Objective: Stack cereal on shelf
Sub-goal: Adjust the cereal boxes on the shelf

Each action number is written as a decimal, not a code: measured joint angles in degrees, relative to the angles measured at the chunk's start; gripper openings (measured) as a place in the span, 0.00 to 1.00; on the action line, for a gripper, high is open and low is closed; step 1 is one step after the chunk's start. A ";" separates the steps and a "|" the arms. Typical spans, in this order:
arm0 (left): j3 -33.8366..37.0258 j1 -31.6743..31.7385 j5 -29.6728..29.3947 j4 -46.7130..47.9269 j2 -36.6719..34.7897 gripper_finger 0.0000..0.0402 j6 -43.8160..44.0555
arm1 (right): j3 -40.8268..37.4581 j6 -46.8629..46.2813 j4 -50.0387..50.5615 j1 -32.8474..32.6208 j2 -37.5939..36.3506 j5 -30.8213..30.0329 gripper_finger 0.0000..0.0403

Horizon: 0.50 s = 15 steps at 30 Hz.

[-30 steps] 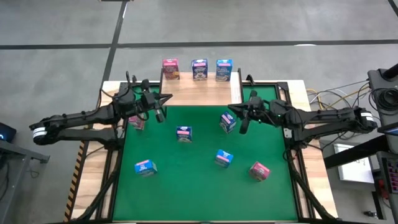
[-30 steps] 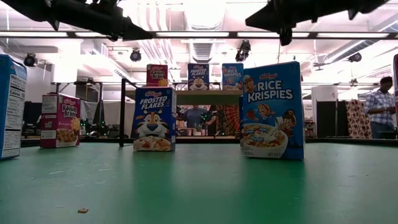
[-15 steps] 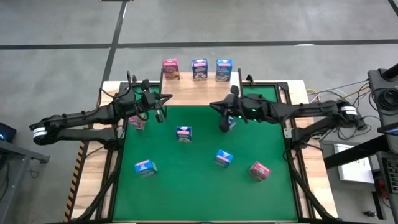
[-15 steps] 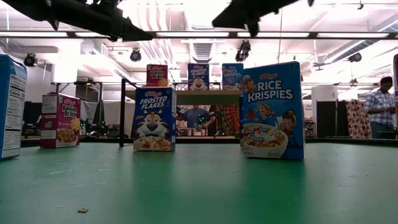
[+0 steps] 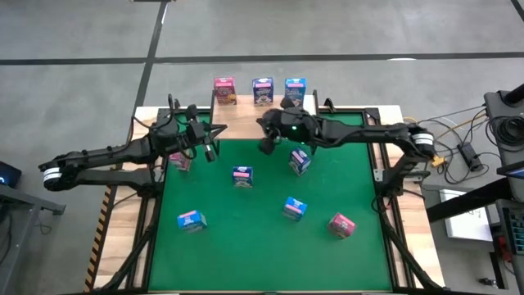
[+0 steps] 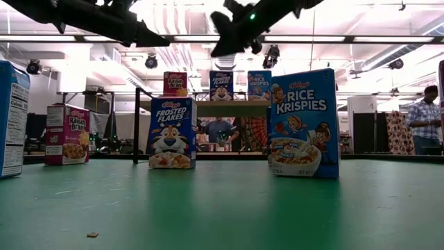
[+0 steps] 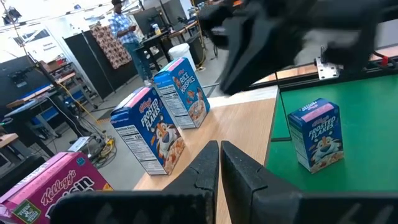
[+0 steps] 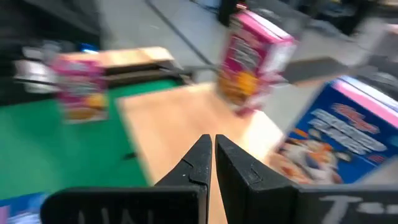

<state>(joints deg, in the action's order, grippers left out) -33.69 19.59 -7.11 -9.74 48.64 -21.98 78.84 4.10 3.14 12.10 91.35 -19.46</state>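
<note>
Right gripper [image 5: 265, 145]: it hangs over the near edge of the shelf [image 5: 264, 119], where the wood meets the green mat [image 5: 246, 238]. Its jaws are clenched together, finger against finger, and they grasp nothing and touch nothing.
Left gripper [image 5: 210, 151]: it hangs over the far left corner of the mat, just beside a pink box [image 5: 179, 161]. Its jaws are also pressed together and empty.
Shelf: a light-wood top at the far side of the counter [image 5: 123, 233], behind the mat.
Cereal on the shelf: three boxes stand upright in a row along the far edge, a pink Raisin Bran [image 5: 224, 90], a blue Frosted Flakes [image 5: 263, 91] and a blue Rice Krispies [image 5: 295, 92]. They stand a little apart from each other.
Cereal on the mat: six boxes, well apart. A blue Frosted Flakes box [image 5: 241, 176] stands near the middle, a blue Frosted Flakes box [image 5: 300, 161] stands close to the right arm, a blue box [image 5: 191, 220] is at the near left, a blue box [image 5: 294, 208] is near the centre right, and a pink box [image 5: 341, 224] lies at the near right, it seems tilted.
Background: a person in a checked shirt [image 6: 424, 119] stands far behind the counter.
</note>
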 joint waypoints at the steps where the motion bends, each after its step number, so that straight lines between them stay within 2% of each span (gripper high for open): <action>1: 0.00 0.00 0.00 0.04 0.00 0.00 0.00 | 0.71 0.40 -0.02 0.21 1.19 -2.53 0.03; 4: 0.00 0.00 0.00 0.06 0.00 0.00 -0.38 | 2.39 2.24 -0.37 0.62 4.23 -9.86 0.03; 6: 0.00 0.00 -0.02 0.06 0.00 0.00 -0.64 | 3.46 4.25 -0.36 0.75 6.02 -12.51 0.03; 15: 0.00 0.00 0.00 -0.02 0.00 0.00 -0.68 | 7.86 6.71 -0.40 0.68 11.73 -13.15 0.03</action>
<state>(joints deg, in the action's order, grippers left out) -33.69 19.59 -7.11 -9.76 48.64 -22.65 86.69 10.81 2.74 12.78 103.07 -32.60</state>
